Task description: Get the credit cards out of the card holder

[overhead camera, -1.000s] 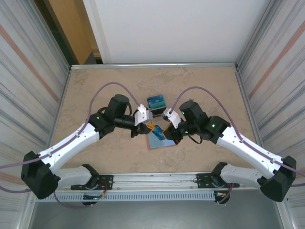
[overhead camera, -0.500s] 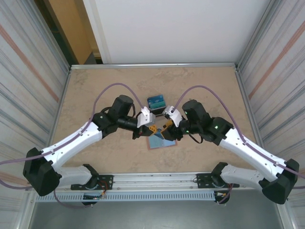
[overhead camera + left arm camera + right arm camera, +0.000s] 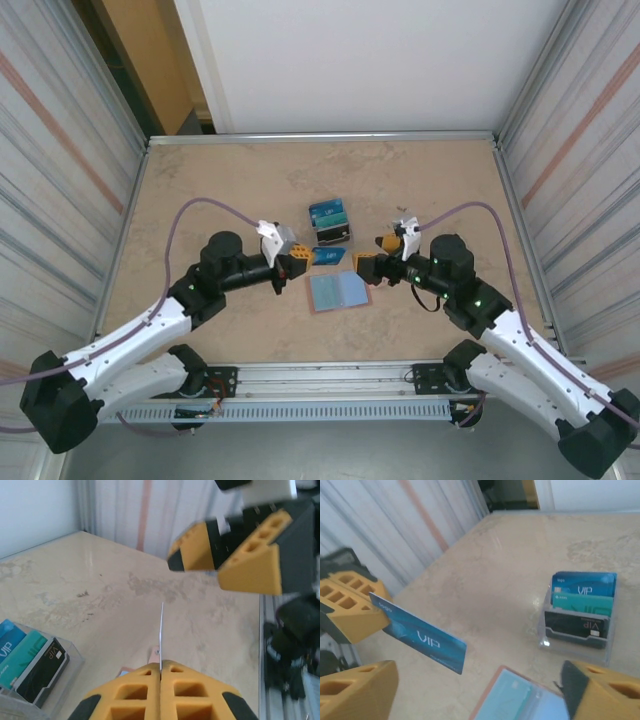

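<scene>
glossy plastic card [image 3: 417, 639], clear plastic stand [image 3: 571, 643], smooth marbled tabletop [image 3: 510, 570].

The card holder [image 3: 338, 292] lies open on the table [image 3: 220, 190]. Directly behind it is a stand [image 3: 331, 236] with cards [image 3: 328, 212] upright in it. At the holder's back-left corner, the left gripper [image 3: 299, 262] pinches a credit card [image 3: 327, 257] that juts over the back edge. The right gripper [image 3: 373, 255], jaws apart, is at the back-right corner.

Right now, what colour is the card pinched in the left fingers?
The card is blue with pale VIP lettering; right wrist view shows it best.
</scene>
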Robot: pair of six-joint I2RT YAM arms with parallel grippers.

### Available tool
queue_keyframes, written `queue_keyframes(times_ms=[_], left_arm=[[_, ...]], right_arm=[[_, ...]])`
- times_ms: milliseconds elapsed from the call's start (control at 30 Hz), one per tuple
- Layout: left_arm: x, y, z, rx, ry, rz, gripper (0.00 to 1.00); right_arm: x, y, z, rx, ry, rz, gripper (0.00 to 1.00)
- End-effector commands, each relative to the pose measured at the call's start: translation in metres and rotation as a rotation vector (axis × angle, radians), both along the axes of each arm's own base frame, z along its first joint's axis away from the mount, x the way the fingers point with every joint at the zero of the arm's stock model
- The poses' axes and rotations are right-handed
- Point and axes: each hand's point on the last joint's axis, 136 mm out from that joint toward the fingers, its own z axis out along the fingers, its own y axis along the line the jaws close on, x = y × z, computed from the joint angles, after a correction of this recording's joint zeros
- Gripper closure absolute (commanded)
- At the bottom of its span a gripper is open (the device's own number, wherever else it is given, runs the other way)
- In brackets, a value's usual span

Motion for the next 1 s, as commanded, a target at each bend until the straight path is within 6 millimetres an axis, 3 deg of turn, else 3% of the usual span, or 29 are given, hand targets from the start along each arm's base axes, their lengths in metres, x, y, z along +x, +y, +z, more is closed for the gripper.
queue_keyframes(times_ms=[0,267,567,733,833,967], left_arm=[[0.014,0.011,0.038,-0.228,0.087,0.121,1.00],[0.016,0.023,0.059,-0.400,0.168,0.158,1.00],[0.018,0.025,0.059,-0.486,0.209,0.160,1.00],[0.019,0.024,0.061,-0.508,0.213,0.156,1.00],[0.020,0.023,0.061,-0.510,0.211,0.154,1.00],[0.022,0.025,0.061,-0.523,0.202,0.168,1.00]], right_arm=[[0.004,-0.001,0.034,0.218,-0.037,-0.029,0.09],[0.013,0.015,0.039,0.334,0.040,0.080,0.06],[0.020,0.043,0.057,0.419,0.056,0.212,0.22],[0.020,0.065,0.058,0.424,0.091,0.297,0.27],[0.017,0.079,0.061,0.424,0.098,0.356,0.35],[0.012,0.092,0.068,0.421,0.096,0.427,0.54]])
